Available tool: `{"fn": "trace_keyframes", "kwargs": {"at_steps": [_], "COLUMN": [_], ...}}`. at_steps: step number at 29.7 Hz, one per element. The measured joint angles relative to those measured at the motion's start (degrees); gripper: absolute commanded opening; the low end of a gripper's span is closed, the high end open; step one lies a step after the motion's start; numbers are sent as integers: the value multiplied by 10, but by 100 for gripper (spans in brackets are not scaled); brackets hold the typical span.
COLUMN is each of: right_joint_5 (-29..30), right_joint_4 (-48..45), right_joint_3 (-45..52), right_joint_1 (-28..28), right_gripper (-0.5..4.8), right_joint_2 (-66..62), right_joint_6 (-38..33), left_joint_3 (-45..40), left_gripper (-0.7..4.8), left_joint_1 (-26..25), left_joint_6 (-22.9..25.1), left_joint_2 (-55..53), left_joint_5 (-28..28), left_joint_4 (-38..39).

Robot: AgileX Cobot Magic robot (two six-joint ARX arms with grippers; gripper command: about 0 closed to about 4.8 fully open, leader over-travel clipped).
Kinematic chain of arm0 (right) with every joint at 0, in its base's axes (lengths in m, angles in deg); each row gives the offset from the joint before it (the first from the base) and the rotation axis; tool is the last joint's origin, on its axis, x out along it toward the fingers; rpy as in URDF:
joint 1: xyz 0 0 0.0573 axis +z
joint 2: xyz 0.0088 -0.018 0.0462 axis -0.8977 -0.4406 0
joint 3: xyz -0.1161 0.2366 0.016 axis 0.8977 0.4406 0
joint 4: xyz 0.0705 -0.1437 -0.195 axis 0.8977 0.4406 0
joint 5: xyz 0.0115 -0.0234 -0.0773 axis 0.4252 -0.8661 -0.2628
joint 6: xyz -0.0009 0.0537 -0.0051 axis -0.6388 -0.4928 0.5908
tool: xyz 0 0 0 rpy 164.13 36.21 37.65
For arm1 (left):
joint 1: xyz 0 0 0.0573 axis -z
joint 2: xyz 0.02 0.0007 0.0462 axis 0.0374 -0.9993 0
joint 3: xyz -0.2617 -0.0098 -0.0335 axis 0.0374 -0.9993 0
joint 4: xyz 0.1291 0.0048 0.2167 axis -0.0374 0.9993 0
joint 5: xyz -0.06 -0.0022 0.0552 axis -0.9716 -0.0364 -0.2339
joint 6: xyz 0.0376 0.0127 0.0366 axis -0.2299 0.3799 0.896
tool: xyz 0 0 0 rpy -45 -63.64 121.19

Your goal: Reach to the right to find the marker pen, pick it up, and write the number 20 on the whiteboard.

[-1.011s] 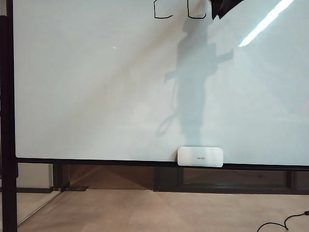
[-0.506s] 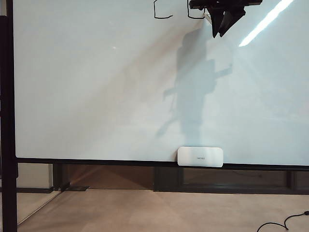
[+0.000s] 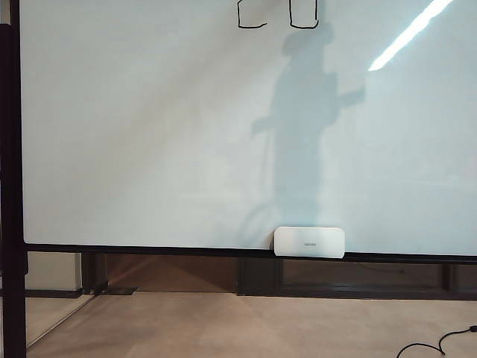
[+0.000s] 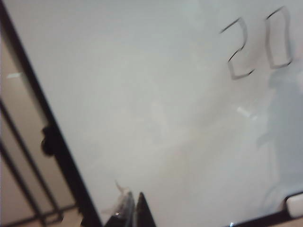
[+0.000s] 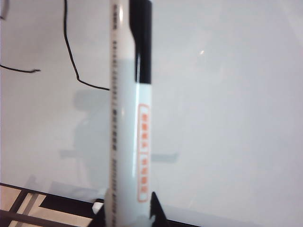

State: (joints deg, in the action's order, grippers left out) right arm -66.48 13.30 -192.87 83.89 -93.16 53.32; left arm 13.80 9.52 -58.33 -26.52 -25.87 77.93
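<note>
The whiteboard fills the exterior view. Only the lower strokes of the number 20 show at its top edge there, and neither gripper appears in that view. In the left wrist view the whole number 20 shows on the whiteboard, far from my left gripper, whose jaws are shut with nothing between them. My right gripper is shut on the marker pen, a white barrel with a black cap, in front of the whiteboard beside black drawn strokes.
A small white rounded pad sits on the board's lower frame, also seen in the left wrist view. A black post stands at the left. A black cable lies on the floor. An arm's shadow falls on the board.
The right gripper showed at the board's top edge by the 0, dipped lower half a second ago, and has now left the exterior view. Its shadow shifted slightly.
</note>
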Motion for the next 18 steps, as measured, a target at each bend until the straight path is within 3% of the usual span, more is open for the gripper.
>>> {"fn": "trace_keyframes", "kwargs": {"at_steps": [5,8,18], "right_joint_5": [-33,-55,-62], "right_joint_4": [57,120,202], "right_joint_3": [0,0,-1], "right_joint_1": [0,0,0], "right_gripper": [-2,-2,-2], "right_joint_2": [96,162,300], "right_joint_6": [30,40,37], "left_joint_3": [1,52,178], "left_gripper": [13,13,12], "left_joint_1": [0,0,0], "left_joint_6": [6,24,-1], "left_joint_2": [2,11,31], "left_joint_5": [50,85,97], "left_joint_4": [40,94,257]}}
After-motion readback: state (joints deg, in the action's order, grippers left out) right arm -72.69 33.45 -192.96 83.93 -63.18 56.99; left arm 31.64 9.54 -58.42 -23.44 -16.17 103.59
